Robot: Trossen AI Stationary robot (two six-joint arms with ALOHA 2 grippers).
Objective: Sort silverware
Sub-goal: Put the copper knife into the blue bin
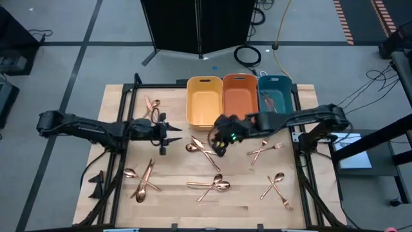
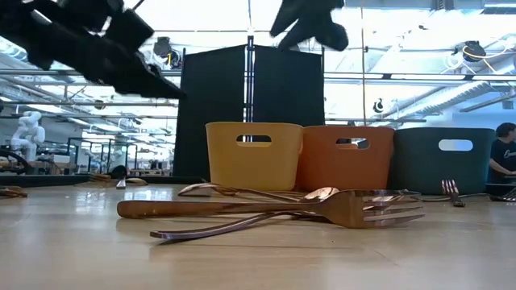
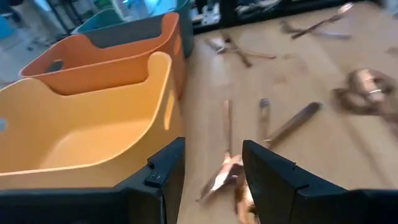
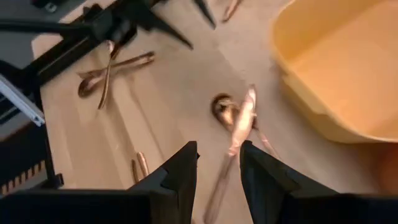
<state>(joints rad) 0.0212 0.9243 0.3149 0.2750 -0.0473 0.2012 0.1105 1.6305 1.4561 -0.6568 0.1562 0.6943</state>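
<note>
Basically right gripper (image 4: 216, 171) is nearer: it hovers directly over the crossed silverware (image 1: 205, 149) at table centre, just near of the yellow bin (image 1: 203, 101). Jaws parted, empty, straddling a handle running lengthwise between them (left gripper (image 1: 164, 135) waits further left, also released).

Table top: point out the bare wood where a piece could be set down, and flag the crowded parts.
Free: the front edge of the table, and the patch between the fork pair and the teal bin. Crowded: the middle, where the right gripper hangs over crossed silverware, and ahead of the left gripper.
</note>
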